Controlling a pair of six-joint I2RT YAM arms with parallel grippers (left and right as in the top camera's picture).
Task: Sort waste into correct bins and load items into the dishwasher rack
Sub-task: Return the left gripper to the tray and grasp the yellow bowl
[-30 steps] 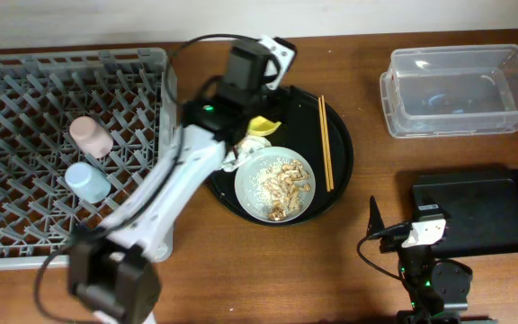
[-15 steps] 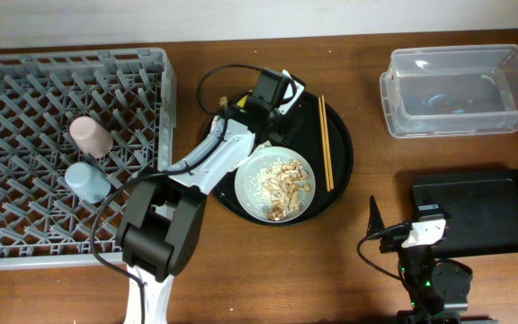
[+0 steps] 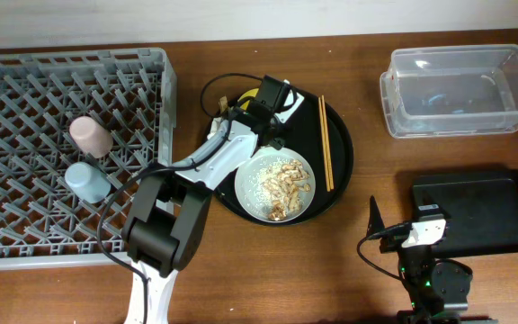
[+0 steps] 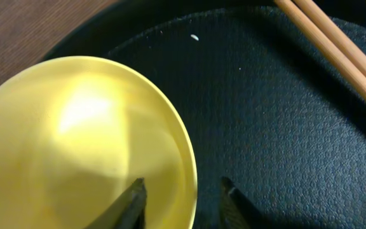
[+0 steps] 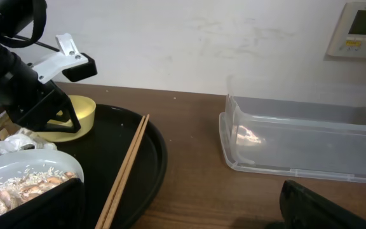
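Since a second ago the left arm (image 3: pixel 207 160) has sunk low over the upper left of the round black tray (image 3: pixel 342 153), and its fingers have drawn closer together.

Overhead, the brown wooden table (image 3: pixel 367 85) carries the grey dishwasher rack (image 3: pixel 165 99) at the left. A pink cup (image 3: pixel 90 135) and a light-blue cup (image 3: pixel 86 180) lie just right of its centre. On the tray, the plate (image 3: pixel 248 184) holds beige food bits (image 3: pixel 286 184) and the chopsticks (image 3: pixel 325 144) lie to its right. The arm covers most of the yellow bowl (image 3: pixel 252 92). A clear tub (image 3: pixel 394 99) sits upper right, a black container (image 3: pixel 479 211) lower right.

From the left wrist, the left gripper (image 4: pixel 183 207) straddles the bowl's rim at the bottom edge, one finger inside and one over the tray. It is partly closed; I cannot tell whether it presses the rim.

From the right wrist, a white wall (image 5: pixel 170 44) with a control panel (image 5: pixel 364 28) backs the table. The right gripper (image 5: pixel 180 191) stands wide apart, holding nothing. At the left edge a crumpled napkin (image 5: pixel 8 145) lies beside the plate.
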